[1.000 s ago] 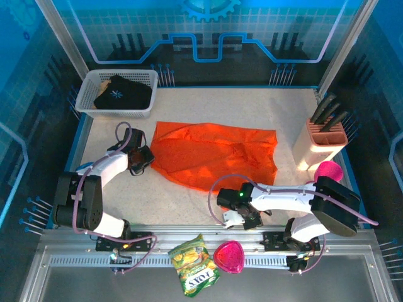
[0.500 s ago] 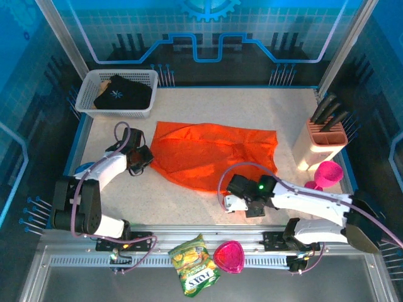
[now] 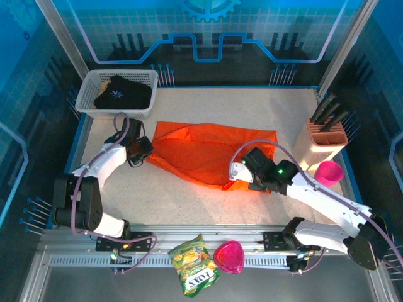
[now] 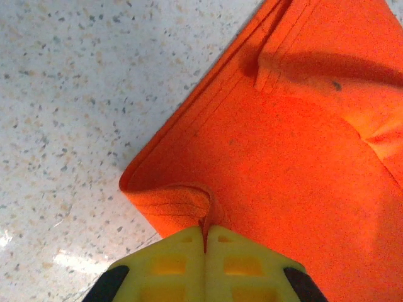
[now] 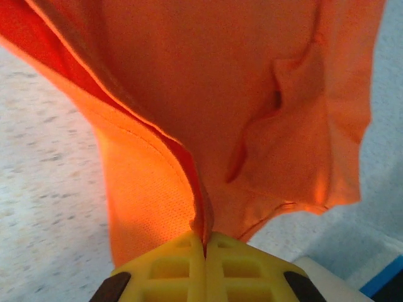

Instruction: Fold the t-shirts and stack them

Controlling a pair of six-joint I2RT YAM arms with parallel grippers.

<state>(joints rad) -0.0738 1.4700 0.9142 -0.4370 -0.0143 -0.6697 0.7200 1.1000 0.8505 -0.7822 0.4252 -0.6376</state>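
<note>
spread t-shirt (image 3: 208, 151): plain bright orange
second t-shirt (image 3: 123, 94): black, small white starburst print
bench (image 3: 176, 201): pale, dark-speckled
snack bag (image 3: 194, 263): yellow-green

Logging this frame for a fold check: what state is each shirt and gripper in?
orange t-shirt: partly spread on the table, near edge lifted
black t-shirt: bunched in the basket
left gripper: shut on the orange t-shirt
right gripper: shut on the orange t-shirt

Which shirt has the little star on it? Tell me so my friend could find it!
Start at the speckled white table and look to its far left corner, where a white plastic mesh basket sits. Inside lies a crumpled black cloth t-shirt. Its small white starburst print sets it apart from the plain bright orange t-shirt spread out mid-table.
</note>
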